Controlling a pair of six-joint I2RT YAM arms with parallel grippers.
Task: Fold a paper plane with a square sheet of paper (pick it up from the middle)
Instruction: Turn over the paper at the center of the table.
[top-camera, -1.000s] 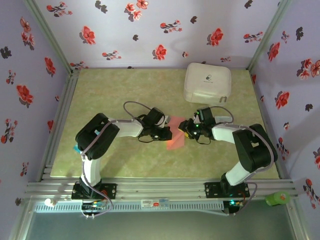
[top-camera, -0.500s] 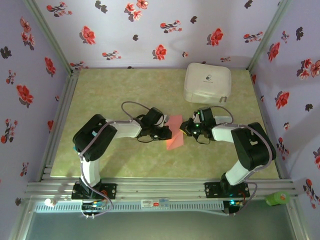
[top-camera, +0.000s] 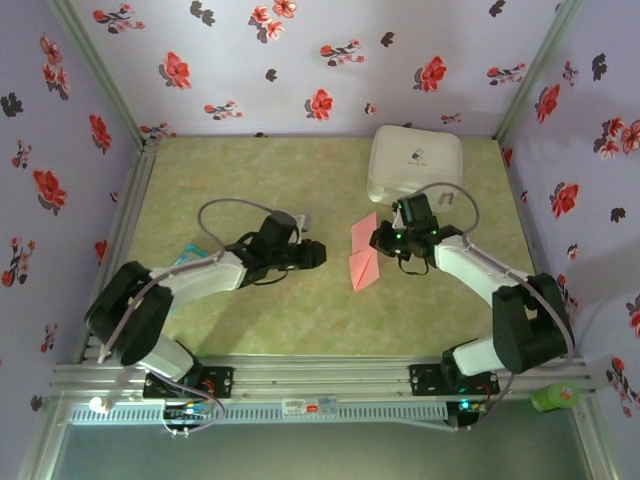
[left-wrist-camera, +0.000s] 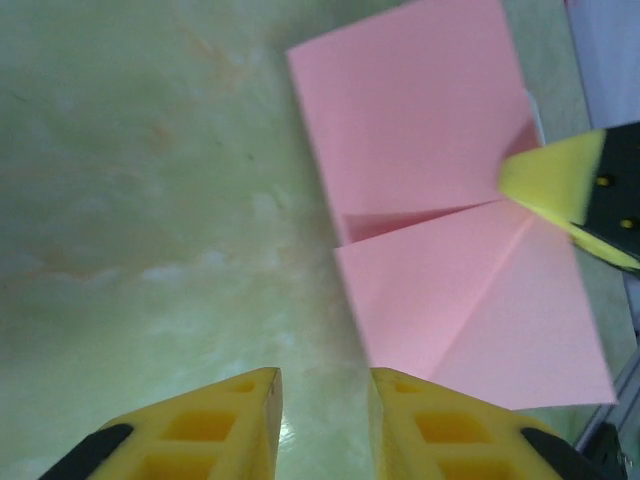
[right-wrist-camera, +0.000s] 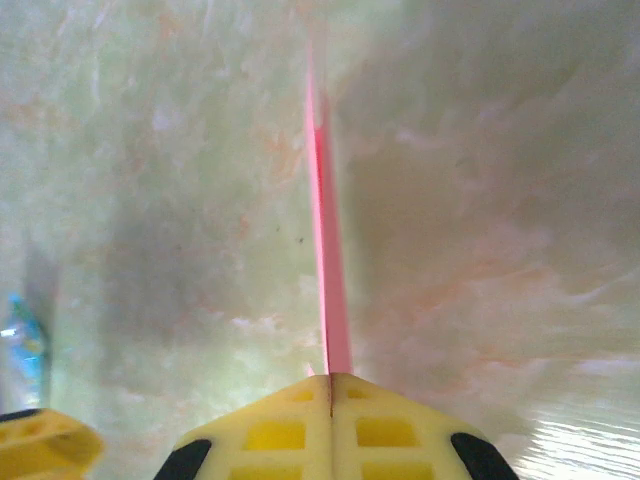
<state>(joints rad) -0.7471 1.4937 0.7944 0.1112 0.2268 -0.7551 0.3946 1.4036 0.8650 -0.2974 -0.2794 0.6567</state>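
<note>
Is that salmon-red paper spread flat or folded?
Folded, partly: the thin salmon-red paper shows a middle crease and a diagonal fold line; the right gripper pinches its edge.

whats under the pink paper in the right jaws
Green table shows all round the paper, which is pinched in the shut right jaws. The patch directly beneath it is covered, so nothing there can be checked.

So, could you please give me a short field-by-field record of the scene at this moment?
sheet of paper: salmon-red, creased, partly folded
right gripper: shut on the paper's edge
left gripper: open, empty, apart from the paper, to its left
white case: far right of the table, beyond the right gripper
</note>
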